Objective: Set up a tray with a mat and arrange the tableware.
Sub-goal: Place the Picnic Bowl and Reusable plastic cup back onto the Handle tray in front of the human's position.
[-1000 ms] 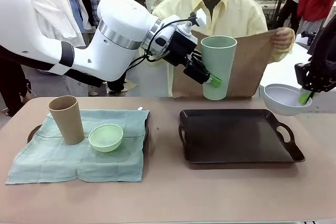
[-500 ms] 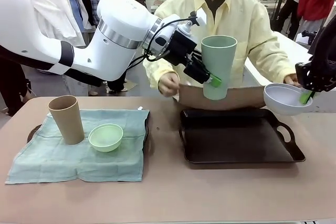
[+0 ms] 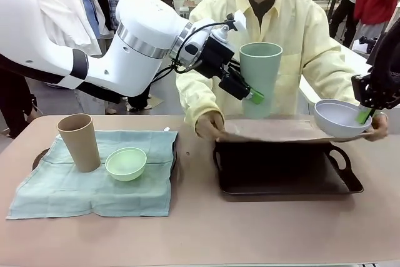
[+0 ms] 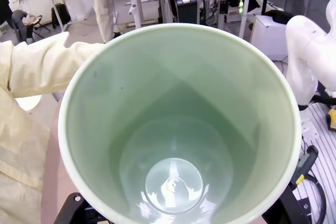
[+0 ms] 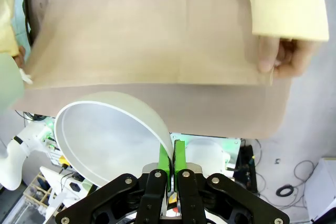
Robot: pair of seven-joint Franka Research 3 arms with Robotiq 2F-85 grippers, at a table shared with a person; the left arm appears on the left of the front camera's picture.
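Now the brown mat hangs nearly flat just above the dark tray, where a second ago the person held it upright against the chest and half a second ago it was halfway down. The person's two hands grip its left and right edges, so by my reading the mat-laying step is almost done and the tray will soon be ready for tableware.

The mint green cup sits aloft, above the mat's far edge, grasped at its lower side by the left hand, unmoved over that second. The pale bowl hovers at the tray's right end, its rim pinched by the right hand.

On the surface to the left, the tan cup and small green bowl rest on a green cloth.
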